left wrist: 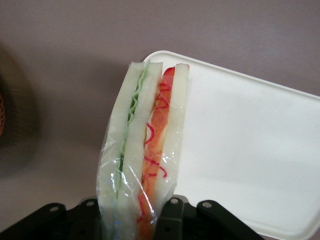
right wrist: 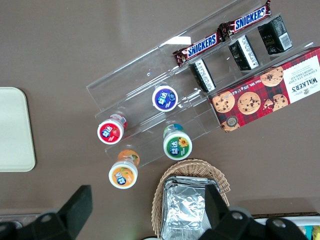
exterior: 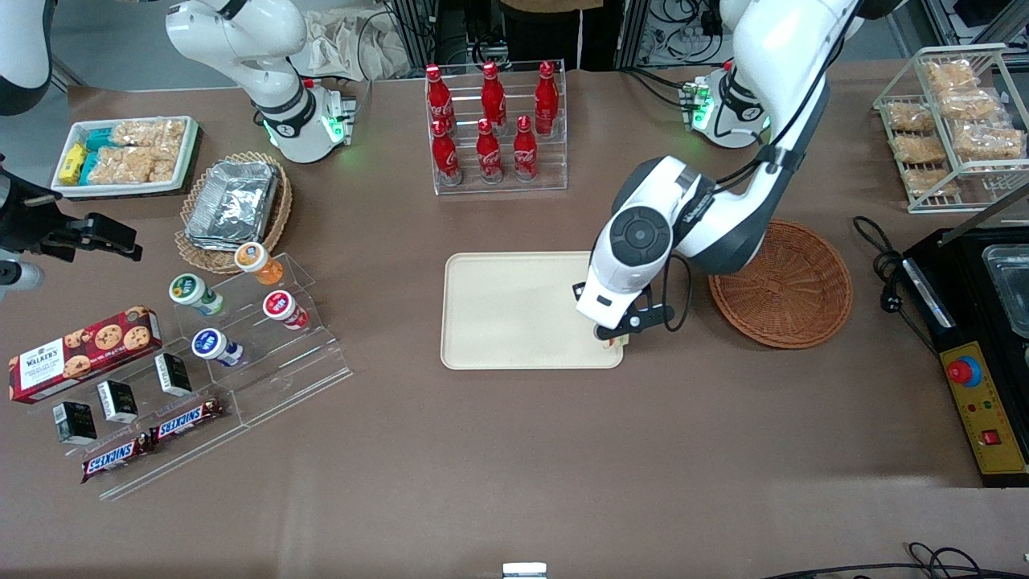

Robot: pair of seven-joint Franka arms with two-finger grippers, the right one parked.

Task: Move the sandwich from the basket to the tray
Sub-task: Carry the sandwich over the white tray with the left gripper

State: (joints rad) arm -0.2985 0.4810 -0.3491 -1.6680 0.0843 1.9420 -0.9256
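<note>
The pincer is clamped on the wrapped sandwich, holding it well above the tray at its corner nearest the emptied basket. This looks like the carry-and-place step: the next move calls for shifting farther over the tray, lowering, then releasing.

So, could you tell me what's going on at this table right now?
The left arm is moving a wrapped sandwich from the brown wicker basket to the cream tray. Its gripper is shut on the sandwich and hangs over the tray's corner nearest the basket. The basket holds nothing now, and the sandwich isn't released yet.
</note>
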